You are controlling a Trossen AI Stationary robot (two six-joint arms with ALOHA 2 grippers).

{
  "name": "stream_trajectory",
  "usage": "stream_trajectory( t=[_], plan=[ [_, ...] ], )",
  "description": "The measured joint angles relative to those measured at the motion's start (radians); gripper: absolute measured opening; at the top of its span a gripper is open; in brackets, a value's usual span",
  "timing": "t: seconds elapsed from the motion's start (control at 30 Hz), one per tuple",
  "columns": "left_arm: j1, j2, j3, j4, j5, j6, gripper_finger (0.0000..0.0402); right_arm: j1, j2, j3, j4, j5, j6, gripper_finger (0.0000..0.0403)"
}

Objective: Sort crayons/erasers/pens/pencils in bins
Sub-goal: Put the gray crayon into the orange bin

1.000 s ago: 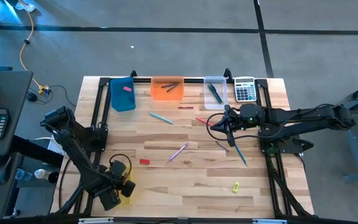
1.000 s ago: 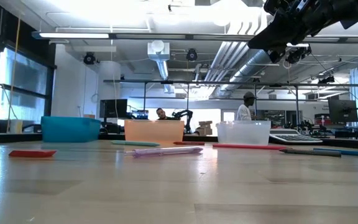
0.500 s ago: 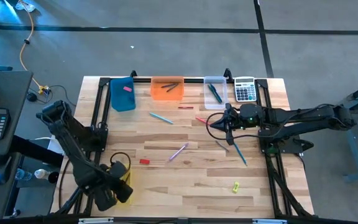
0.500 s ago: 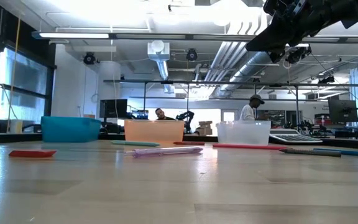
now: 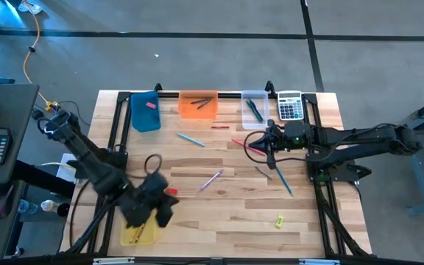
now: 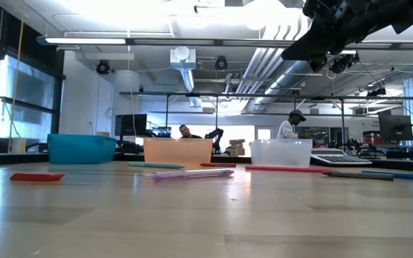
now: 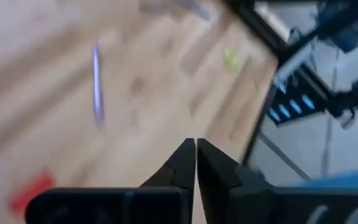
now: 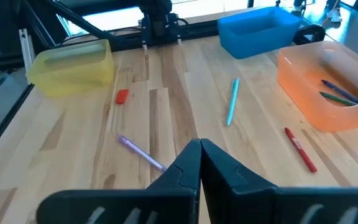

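Left end effector (image 5: 160, 208), fingers pressed together, sweeps high past the red eraser (image 5: 171, 191); it should carry on towards the purple pen and spread there.

Grey concrete floor (image 5: 197, 59), ceiling ducts (image 6: 264, 68), strip lights (image 6: 120, 41), left-hand windows (image 6: 6, 107)

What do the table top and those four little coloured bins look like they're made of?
The table top looks like wood: pale planks with visible grain and joint lines, a slight sheen. The blue bin, orange bin, yellow bin and clear bin look like thin moulded plastic; light passes through the orange, yellow and clear walls, while the blue looks opaque.
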Motion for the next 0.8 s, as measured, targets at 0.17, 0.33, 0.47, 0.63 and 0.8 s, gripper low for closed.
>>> stream_trajectory(
  t=[0.17,0.33,0.47,0.63,0.8],
  plan=[
    [0.165,0.022,-0.001,0.129,0.019,0.307,0.0001,-0.017,0.002,0.0,0.007,-0.005,0.0,0.0],
    [0.298,0.029,-0.01,0.298,0.136,0.57,0.0,-0.023,0.002,0.0,0.006,-0.005,0.029,0.0],
    [0.397,0.03,-0.133,0.564,0.277,0.663,0.0,-0.024,0.003,0.0,0.005,-0.005,0.052,0.0],
    [0.492,0.039,-0.296,0.873,0.361,0.671,0.0,-0.024,0.003,0.0,0.0,0.004,0.101,0.0],
    [0.561,0.039,-0.409,0.965,0.38,0.686,0.0,-0.024,0.004,0.0,-0.019,0.069,0.151,0.0]
  ],
)
